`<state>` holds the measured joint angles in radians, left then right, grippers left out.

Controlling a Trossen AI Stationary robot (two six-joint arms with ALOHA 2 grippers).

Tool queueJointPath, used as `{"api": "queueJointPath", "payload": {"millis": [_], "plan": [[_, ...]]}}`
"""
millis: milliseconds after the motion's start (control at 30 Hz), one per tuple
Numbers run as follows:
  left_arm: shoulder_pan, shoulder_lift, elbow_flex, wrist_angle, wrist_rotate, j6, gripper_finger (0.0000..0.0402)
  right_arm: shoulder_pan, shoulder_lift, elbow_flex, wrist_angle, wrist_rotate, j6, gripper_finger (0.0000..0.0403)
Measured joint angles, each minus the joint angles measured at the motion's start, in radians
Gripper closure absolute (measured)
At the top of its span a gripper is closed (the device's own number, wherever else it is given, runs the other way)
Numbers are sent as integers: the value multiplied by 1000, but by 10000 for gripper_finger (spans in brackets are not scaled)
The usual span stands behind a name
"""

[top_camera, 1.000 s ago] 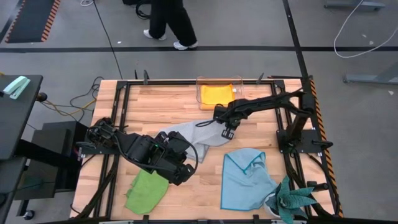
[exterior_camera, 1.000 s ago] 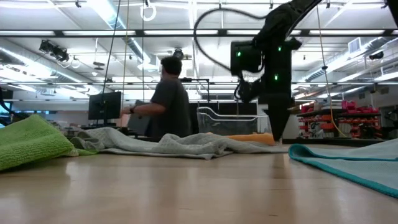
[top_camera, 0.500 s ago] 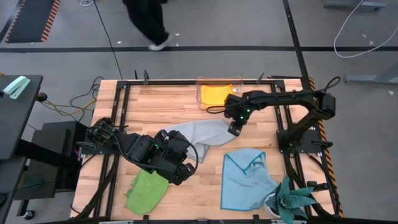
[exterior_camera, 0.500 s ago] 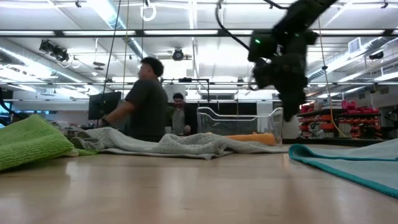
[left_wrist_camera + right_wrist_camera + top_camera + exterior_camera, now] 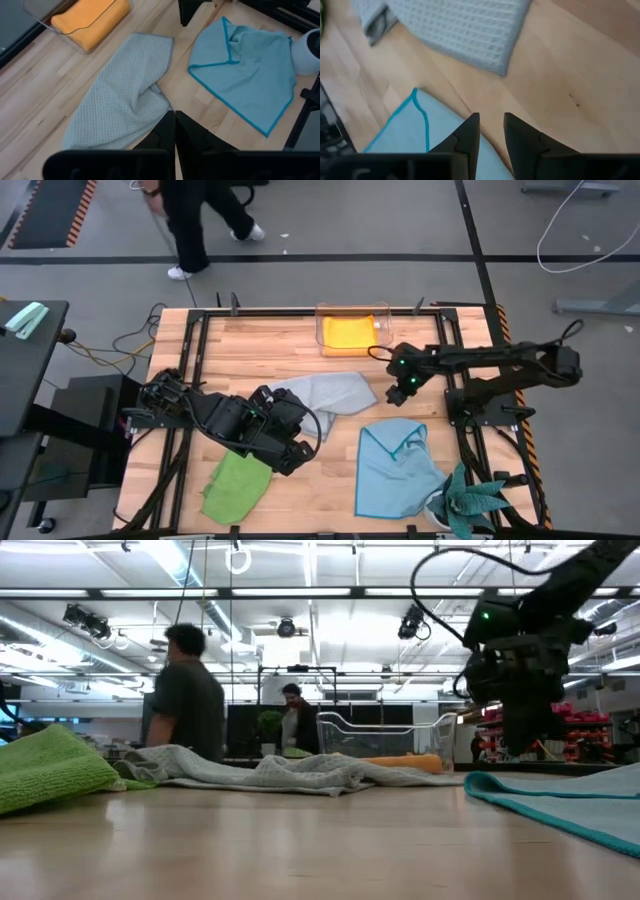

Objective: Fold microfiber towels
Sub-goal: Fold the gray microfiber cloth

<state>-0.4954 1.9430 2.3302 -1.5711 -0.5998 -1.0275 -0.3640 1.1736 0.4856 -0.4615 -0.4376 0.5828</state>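
A: What had been changed over the last second?

B: The grey towel had been let go by the right gripper, which was drawn off toward three o'clock, fingers parted and empty. The towel was left at table centre, apparently half-spread.

A: And the left gripper?

B: It was kept shut high above the table, clear of the towel; whether cloth was pinched could not be told.

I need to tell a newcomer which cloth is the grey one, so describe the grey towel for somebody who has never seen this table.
Start at the clear plastic box at the table's far edge. Just in front of it lies the grey towel, rumpled, stretching toward the left arm. It is the only waffle-textured grey cloth; its neighbours are light blue and lime green.
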Motion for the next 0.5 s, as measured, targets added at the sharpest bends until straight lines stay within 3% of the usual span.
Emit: {"api": "queueJointPath", "payload": {"millis": [267,500], "plan": [[13,0,0,0,-27,-8,375,-4,63,-63,195,-31,105,307],[17,0,0,3,-33,-8,385,-46,150,-63,270,-43,124,307]]}}
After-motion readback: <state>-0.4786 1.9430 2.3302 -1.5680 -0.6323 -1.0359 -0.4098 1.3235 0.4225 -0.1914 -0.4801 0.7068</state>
